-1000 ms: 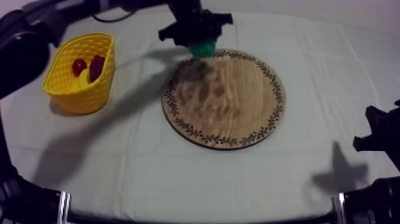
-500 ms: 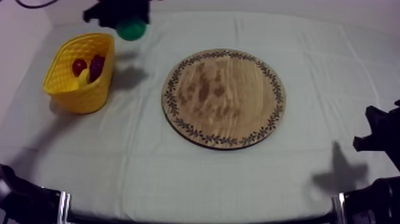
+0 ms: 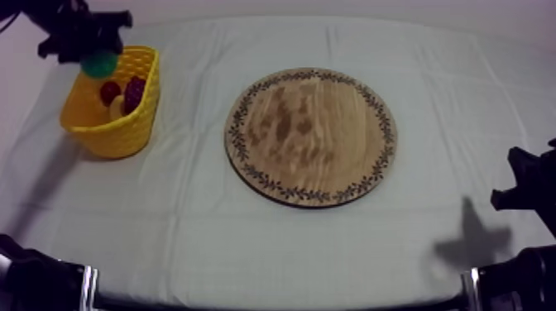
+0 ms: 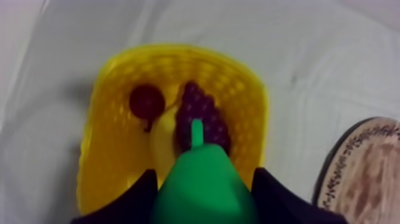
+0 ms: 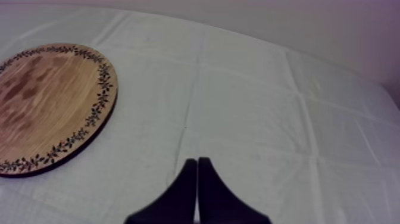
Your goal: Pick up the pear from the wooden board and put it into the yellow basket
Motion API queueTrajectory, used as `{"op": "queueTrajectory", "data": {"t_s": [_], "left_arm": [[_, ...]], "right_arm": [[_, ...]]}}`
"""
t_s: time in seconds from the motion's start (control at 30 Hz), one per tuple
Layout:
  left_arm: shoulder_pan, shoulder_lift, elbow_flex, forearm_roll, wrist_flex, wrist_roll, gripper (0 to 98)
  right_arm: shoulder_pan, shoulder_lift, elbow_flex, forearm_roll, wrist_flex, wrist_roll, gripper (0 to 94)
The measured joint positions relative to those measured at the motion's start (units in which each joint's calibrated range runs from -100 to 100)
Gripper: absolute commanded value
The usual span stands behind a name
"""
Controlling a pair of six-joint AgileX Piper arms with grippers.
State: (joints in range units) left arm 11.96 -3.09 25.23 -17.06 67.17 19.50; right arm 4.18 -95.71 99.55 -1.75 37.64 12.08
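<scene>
— The left fingers: what do they have?
— They are clenched on the pear, one black finger on each flank, spread just as wide as the fruit. Its stem points toward the yellow basket.
— Where is the pear?
— In the air over the basket's rim, well apart from the wooden board at mid-bench.
— What is inside the basket?
— A bunch of grapes, a small red fruit, and a banana between them.
— And the right fingers?
— Pressed together into a narrow wedge, grasping nothing, over the cloth near the board's edge.
</scene>
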Motion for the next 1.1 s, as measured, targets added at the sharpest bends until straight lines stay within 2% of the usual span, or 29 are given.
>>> {"op": "queueTrajectory", "data": {"t_s": [0.2, 0.37, 0.57, 0.67, 0.77, 0.87, 0.97, 1.1], "left_arm": [[-1.66, -0.5, 11.59, -1.93, -8.27, 1.08, 41.6], [-3.0, -0.54, 16.35, -2.13, -13.12, 0.86, 42.6], [-3.9, -0.74, 16.77, -2.78, -16.72, 2.23, 73.1], [-3.74, -0.98, 16.92, -3.9, -18.52, 3.79, 80.8], [-3.66, -1.38, 17.79, -5.01, -20.05, 4.98, 84.0], [-3.57, -1.83, 18.25, -5.25, -20.66, 5.39, 84.8], [-3.53, -2.6, 18.56, -5.14, -20.96, 5.7, 81.1], [-3.52, -4.74, 19.06, -4.51, -21.86, 4.74, 63.4]], "right_arm": [[0.0, 0.0, 0.0, 0.0, 0.0, 0.0, 0.3], [0.0, 0.0, 0.0, 0.0, 0.04, 0.0, 0.3], [0.0, 0.0, 0.0, 0.0, 0.04, 0.0, 0.3], [0.0, 0.0, 0.0, 0.0, 0.04, 0.0, 0.3], [0.0, 0.0, 0.0, 0.0, 0.04, 0.0, 0.3], [0.0, 0.0, 0.0, 0.0, 0.04, 0.0, 0.3], [0.0, 0.0, 0.0, 0.0, 0.04, 0.0, 0.3], [0.0, 0.0, 0.0, 0.0, 0.04, 0.0, 0.3]]}}
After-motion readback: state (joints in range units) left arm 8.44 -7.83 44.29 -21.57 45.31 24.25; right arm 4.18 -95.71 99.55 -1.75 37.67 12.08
